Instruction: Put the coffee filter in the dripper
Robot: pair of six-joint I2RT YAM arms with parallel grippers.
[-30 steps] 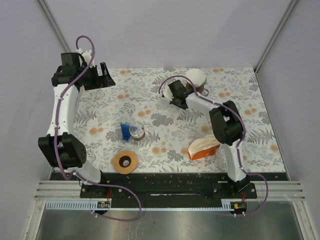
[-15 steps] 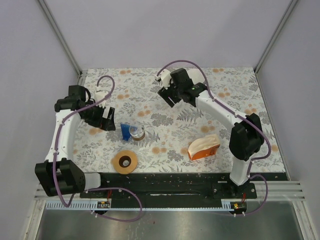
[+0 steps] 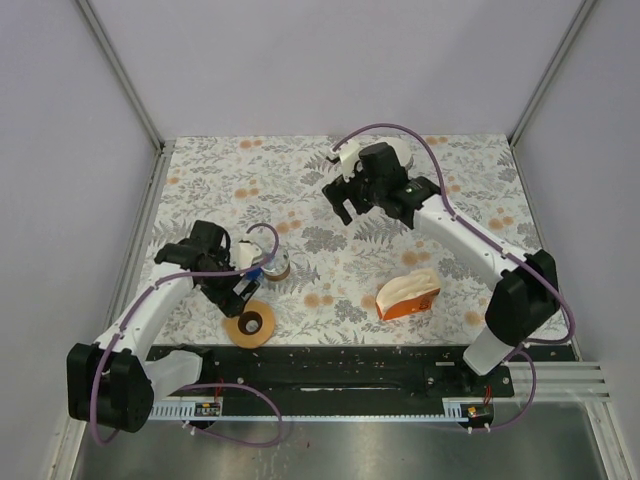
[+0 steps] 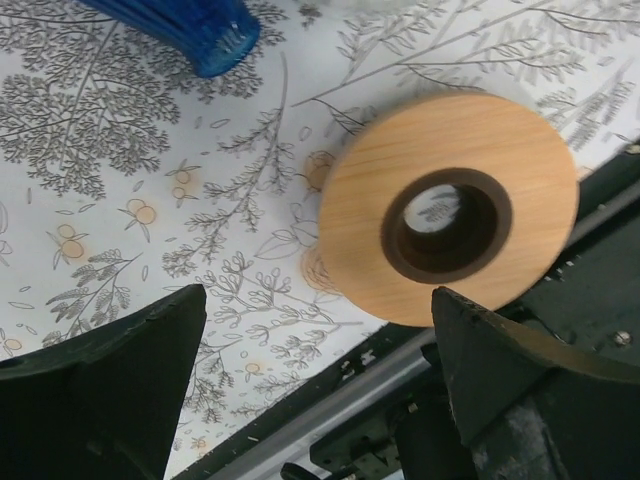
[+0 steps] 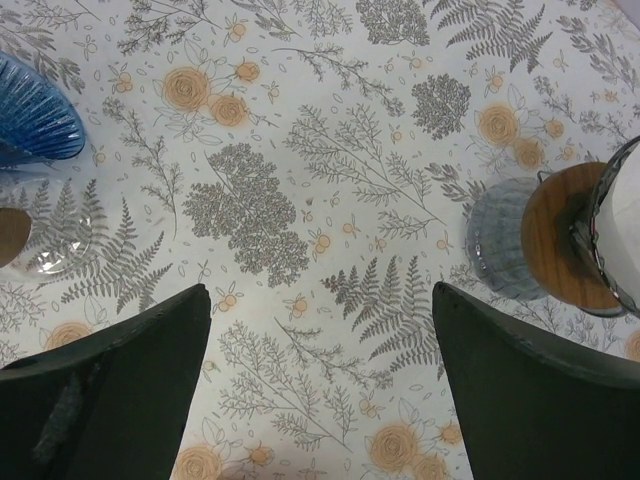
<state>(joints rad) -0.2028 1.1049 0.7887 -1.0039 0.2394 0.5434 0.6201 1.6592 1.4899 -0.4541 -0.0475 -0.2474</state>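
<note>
A white coffee filter point(image 5: 624, 228) sits inside the glass dripper, whose wooden collar point(image 5: 556, 236) shows at the right edge of the right wrist view. From above, only the filter's white top point(image 3: 399, 152) shows behind the right arm. My right gripper point(image 3: 346, 200) point(image 5: 320, 300) hangs open over bare cloth to the left of the dripper, holding nothing. My left gripper point(image 3: 240, 286) point(image 4: 318, 330) is open low over the table's front edge, beside a wooden ring point(image 4: 450, 205), with nothing between its fingers.
A ribbed blue cup point(image 3: 249, 262) and a small glass piece point(image 3: 273, 266) lie just beyond the left gripper. The wooden ring point(image 3: 250, 324) lies near the front rail. An orange and white pack point(image 3: 408, 295) lies at the front right. Grey walls close in the table.
The right gripper opened and drew back left from the dripper, leaving the filter in it. The left arm swung from the far left corner down to the front, by the wooden ring.
</note>
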